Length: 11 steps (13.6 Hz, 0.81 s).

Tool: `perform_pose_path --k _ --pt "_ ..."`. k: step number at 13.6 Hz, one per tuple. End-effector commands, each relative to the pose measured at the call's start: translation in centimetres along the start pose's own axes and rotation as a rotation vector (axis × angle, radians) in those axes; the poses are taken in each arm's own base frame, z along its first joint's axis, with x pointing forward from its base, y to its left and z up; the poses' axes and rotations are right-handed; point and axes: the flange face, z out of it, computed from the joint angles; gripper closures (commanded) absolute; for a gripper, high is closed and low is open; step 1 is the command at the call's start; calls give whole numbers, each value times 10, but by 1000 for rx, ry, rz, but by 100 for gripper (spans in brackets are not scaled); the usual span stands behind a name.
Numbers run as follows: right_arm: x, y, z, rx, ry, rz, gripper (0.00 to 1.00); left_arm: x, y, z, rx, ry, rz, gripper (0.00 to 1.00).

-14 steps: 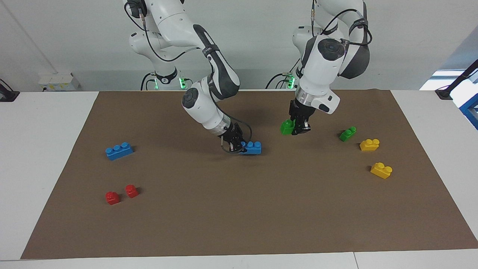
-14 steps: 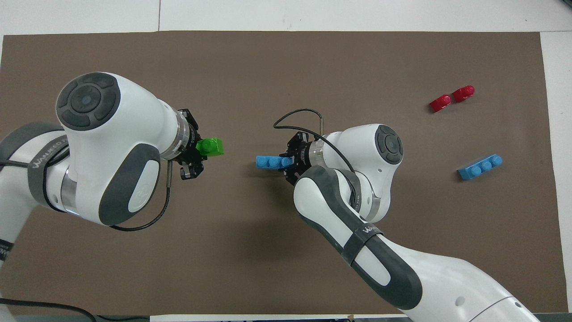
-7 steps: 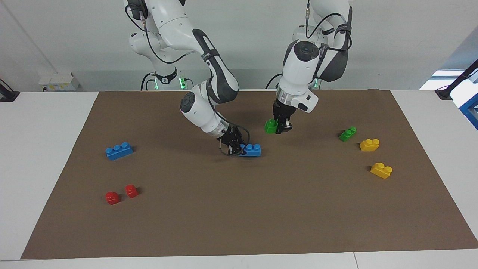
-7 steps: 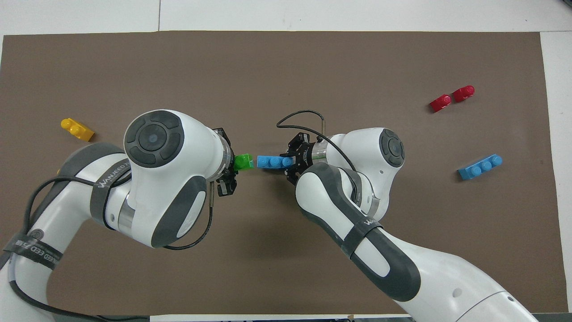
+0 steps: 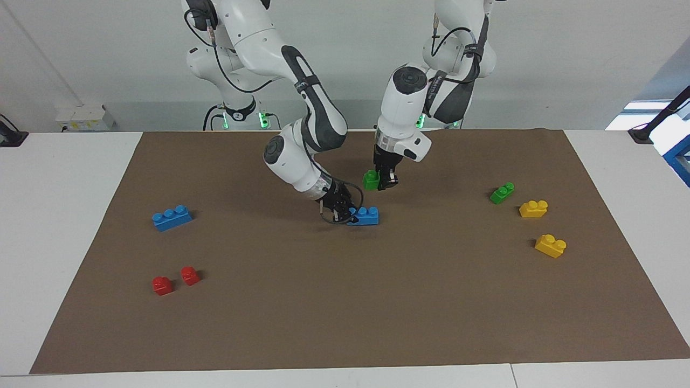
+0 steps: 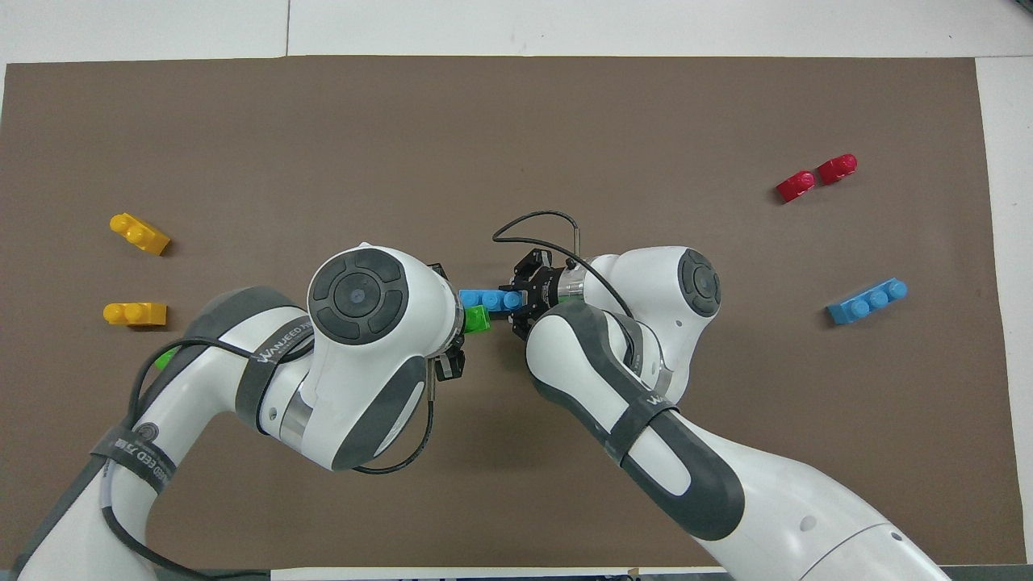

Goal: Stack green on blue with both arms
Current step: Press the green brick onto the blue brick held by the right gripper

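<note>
At frame centre, the left gripper (image 5: pixel 384 182) clamps a two-stud green brick (image 5: pixel 370 179) (bright, stubby) above the three-stud blue brick (image 5: pixel 366 216), itself pinched by the right gripper (image 5: pixel 340 209).

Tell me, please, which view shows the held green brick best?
The facing view: the green brick hangs clear in the left hand, above the blue brick. The overhead view shows only its corner past the left arm's wrist.

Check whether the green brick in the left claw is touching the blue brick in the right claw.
Apart. In the facing view the green brick hangs above the blue brick, with brown mat visible between them; the overhead overlap is only the raised brick covering it.
</note>
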Motion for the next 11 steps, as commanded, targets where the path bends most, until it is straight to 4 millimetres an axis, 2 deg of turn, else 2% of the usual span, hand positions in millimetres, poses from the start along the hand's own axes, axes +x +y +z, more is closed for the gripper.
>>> perform_pose_path --k 1,5,11 --pt "7 7 8 1 3 -13 100 -4 -10 20 -16 -13 -37 100" --pt "16 9 17 -11 15 -16 100 -3 -11 35 -16 -10 -43 100" --pt "12 9 18 -15 11 -2 100 -12 -14 49 -50 39 29 100"
